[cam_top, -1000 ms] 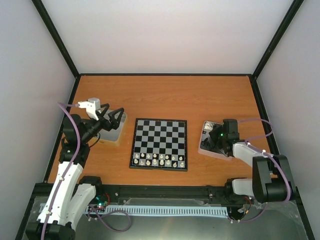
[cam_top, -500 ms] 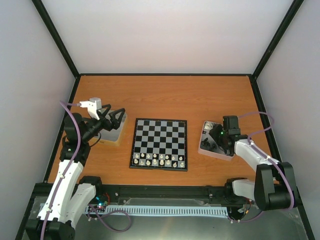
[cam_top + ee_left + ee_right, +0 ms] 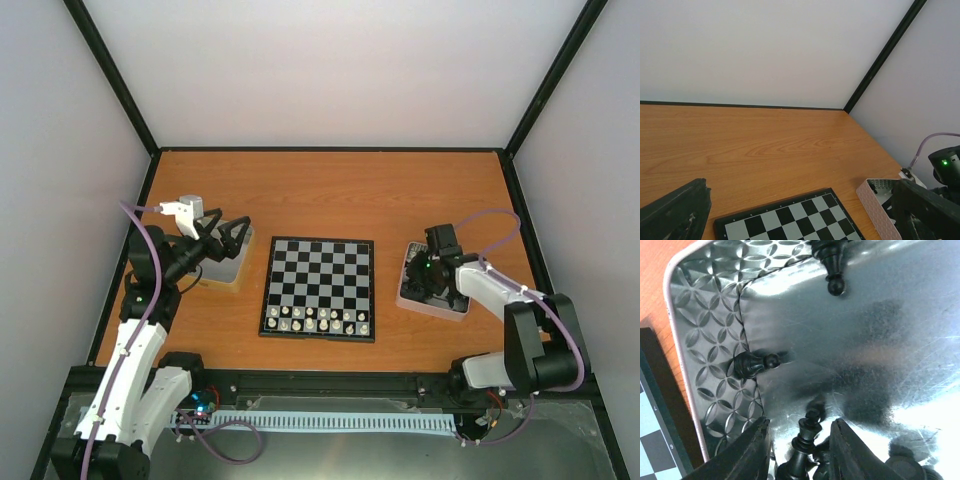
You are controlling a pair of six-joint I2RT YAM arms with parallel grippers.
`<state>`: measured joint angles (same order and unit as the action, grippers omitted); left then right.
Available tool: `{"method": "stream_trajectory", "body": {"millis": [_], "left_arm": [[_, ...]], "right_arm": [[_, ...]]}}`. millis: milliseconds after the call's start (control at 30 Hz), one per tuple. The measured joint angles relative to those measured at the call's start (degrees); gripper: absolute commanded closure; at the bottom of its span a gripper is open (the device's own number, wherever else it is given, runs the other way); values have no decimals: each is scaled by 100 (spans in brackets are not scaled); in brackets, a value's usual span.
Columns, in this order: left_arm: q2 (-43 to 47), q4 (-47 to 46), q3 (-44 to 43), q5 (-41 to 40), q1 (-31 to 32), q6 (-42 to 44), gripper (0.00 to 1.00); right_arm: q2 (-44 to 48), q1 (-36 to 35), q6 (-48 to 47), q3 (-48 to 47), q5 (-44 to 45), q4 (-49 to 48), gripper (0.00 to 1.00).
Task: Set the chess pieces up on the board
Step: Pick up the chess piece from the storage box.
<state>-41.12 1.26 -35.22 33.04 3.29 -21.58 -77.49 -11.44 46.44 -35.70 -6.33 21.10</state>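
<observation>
Right gripper (image 3: 800,440) is down in the tray (image 3: 705,315), jaws part-open astride a black piece (image 3: 807,432). Left gripper (image 3: 228,237) gapes wide above the other tray (image 3: 226,276).

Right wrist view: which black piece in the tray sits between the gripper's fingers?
The piece at the bottom edge, flanked by the right gripper; the wall pawn and top pawn lie clear of it.

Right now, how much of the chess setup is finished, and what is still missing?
Done: whitish pieces stand on the board, in its near rows. In hand: the right claw, open, straddles a black piece in the tray, not yet lifted. To do: the far rows are bare, other black pieces lie in that tray; the left claw is open and empty.
</observation>
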Motion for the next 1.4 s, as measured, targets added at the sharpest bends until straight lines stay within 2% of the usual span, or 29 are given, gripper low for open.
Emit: {"method": "stream_trajectory", "body": {"millis": [200, 433, 567, 633, 833, 1000, 1167, 1267, 1400], "left_arm": [[4, 0, 0, -7, 0, 2, 0], [4, 0, 0, -22, 0, 2, 0], [4, 0, 0, -22, 0, 2, 0], [4, 0, 0, -17, 0, 4, 0], [-72, 0, 0, 144, 0, 0, 0], [-282, -7, 2, 446, 7, -116, 0], [-542, -341, 153, 769, 199, -466, 0], [-721, -859, 387, 787, 531, -909, 0], [-1303, -1617, 546, 629, 1298, -1488, 1]], "right_arm": [[-223, -339, -61, -210, 426, 249, 71], [-422, -372, -57, -247, 581, 275, 74], [-544, -372, -72, -306, 568, 138, 88], [-588, -372, -42, -306, 573, 66, 92], [-566, -372, 98, -269, 640, -131, 93], [-192, -372, 197, -190, 966, -160, 93], [573, -372, 225, -175, 1257, -149, 93], [1069, -372, 221, -175, 1298, -111, 93], [1637, -391, 251, -175, 1137, -44, 93]]}}
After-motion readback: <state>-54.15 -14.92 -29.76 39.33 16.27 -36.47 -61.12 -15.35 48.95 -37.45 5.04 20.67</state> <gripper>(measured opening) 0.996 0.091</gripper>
